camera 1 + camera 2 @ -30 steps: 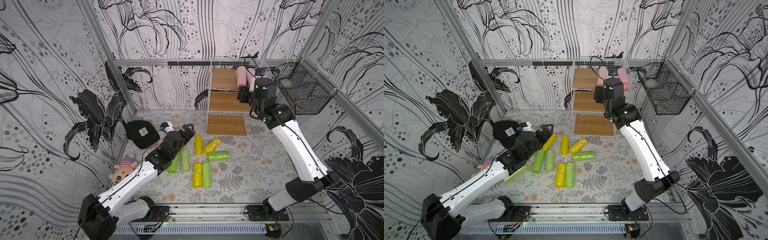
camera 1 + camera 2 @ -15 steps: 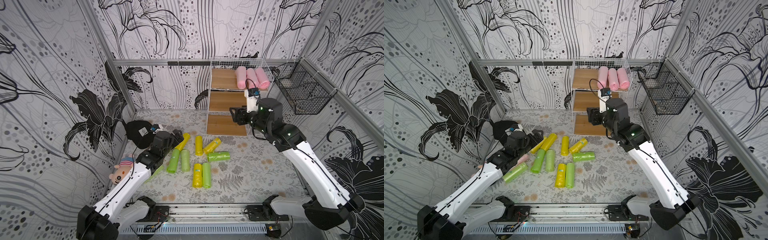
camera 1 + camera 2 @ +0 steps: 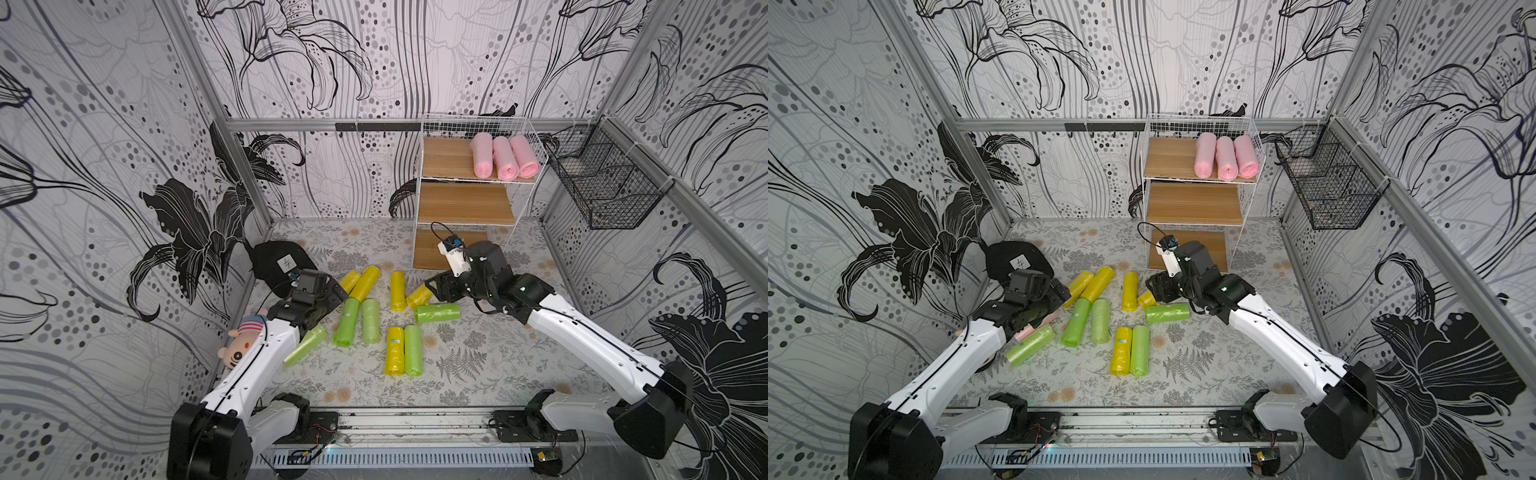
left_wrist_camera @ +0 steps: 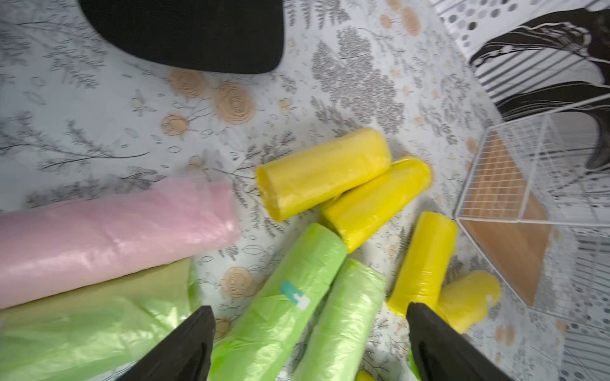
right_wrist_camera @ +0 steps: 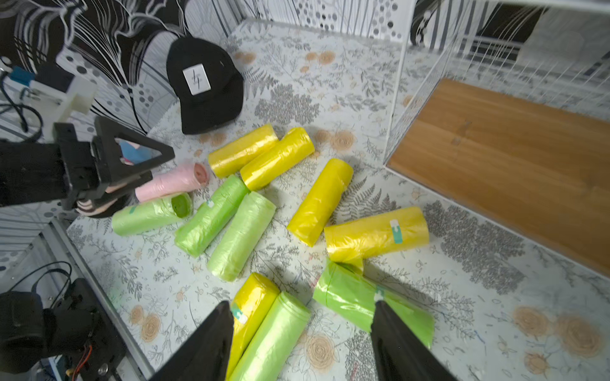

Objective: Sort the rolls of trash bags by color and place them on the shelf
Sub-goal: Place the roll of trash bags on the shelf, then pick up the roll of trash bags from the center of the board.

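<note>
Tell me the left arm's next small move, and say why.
Probably shift the open left gripper sideways over the pink roll, ready to lower. Its jaws now hang above green rolls, while that is the only pink one on the mat; three pink rolls already lie on the top board of the shelf.

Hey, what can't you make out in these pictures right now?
- Pink crinkly plastic roll on the floor: top view, mostly under the left arm.
- Striped plush doll: top view, body behind that arm.
- Small teal label: left wrist view, print blurred.
- Black wire basket: top view, contents too small.
</note>
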